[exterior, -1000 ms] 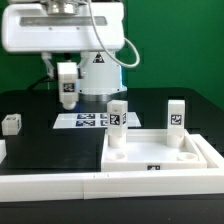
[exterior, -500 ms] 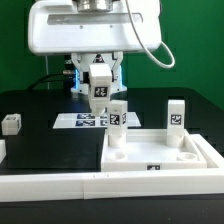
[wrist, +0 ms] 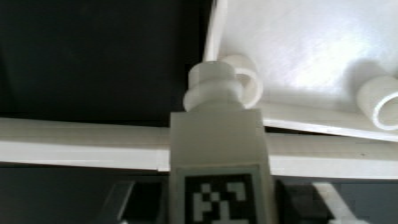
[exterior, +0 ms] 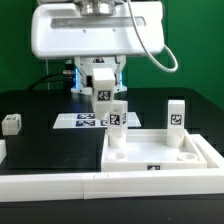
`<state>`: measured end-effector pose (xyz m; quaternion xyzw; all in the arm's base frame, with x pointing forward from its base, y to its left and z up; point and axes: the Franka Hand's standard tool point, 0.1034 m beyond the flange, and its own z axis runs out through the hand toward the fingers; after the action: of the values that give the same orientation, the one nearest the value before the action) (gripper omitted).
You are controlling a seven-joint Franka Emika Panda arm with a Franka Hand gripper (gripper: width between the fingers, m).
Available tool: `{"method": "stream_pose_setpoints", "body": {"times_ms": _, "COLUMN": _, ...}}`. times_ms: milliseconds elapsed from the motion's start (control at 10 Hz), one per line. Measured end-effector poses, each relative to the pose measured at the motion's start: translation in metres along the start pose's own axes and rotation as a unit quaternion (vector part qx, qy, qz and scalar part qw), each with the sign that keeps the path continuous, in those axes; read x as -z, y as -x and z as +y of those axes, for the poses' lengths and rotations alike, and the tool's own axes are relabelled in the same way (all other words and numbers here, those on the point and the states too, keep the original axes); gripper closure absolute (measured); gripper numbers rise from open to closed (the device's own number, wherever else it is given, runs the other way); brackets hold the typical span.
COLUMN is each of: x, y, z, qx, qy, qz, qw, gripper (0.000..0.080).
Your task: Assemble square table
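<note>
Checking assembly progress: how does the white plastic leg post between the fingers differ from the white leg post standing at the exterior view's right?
The held white leg post hangs in the air, clamped between the fingers; the right white leg post stands free on a corner of the large white square slab. The held post also sits higher in the exterior view than the right post. Both are white, upright and show a black-and-white tag.

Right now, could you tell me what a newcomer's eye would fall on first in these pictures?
The hand hangs mid-scene in the exterior view, shut on a tagged white leg post. Below it, the square slab sits right of centre, behind a long white rail. Two more posts stand upright at its far corners: the centre post almost under the hand, and the right-side post toward the exterior view's right.
</note>
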<state>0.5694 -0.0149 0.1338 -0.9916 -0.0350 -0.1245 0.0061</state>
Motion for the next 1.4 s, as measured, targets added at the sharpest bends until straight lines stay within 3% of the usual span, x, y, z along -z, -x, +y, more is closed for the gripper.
{"method": "stream_pose_setpoints", "body": {"times_ms": 300, "x": -0.006, "y": -0.028, "z": -0.023, "qx": -0.014, "qy": -0.005, "qz": 0.013, "qw": 1.0, "gripper": 0.0511}}
{"method": "stream_pose_setpoints", "body": {"times_ms": 600, "x": -0.005, "y": -0.03, "z": -0.023, "qx": -0.018, "qy": 0.0, "qz": 0.03, "qw": 0.999, "gripper": 0.0511}}
{"method": "stream_pose_setpoints", "body": {"times_ms": 700, "x": -0.004, "y": -0.033, "z": -0.02, "qx": -0.016, "qy": 0.006, "qz": 0.045, "qw": 0.999, "gripper": 0.0511}}
{"method": "stream_pose_setpoints", "body": {"times_ms": 900, "x": -0.002, "y": -0.03, "z": -0.01, "qx": -0.016, "qy": 0.037, "qz": 0.112, "qw": 0.993, "gripper": 0.0511}}
{"method": "stream_pose_setpoints", "body": {"times_ms": 1000, "x": -0.006, "y": -0.022, "z": -0.019, "qx": -0.05, "qy": 0.028, "qz": 0.108, "qw": 0.992, "gripper": 0.0511}}
{"method": "stream_pose_setpoints", "body": {"times_ms": 1100, "x": -0.008, "y": -0.023, "z": -0.032, "qx": -0.071, "qy": 0.017, "qz": 0.103, "qw": 0.992, "gripper": 0.0511}}
{"method": "stream_pose_setpoints", "body": {"times_ms": 1400, "x": -0.015, "y": -0.042, "z": -0.063, "qx": -0.1, "qy": -0.003, "qz": 0.11, "qw": 0.989, "gripper": 0.0511}}
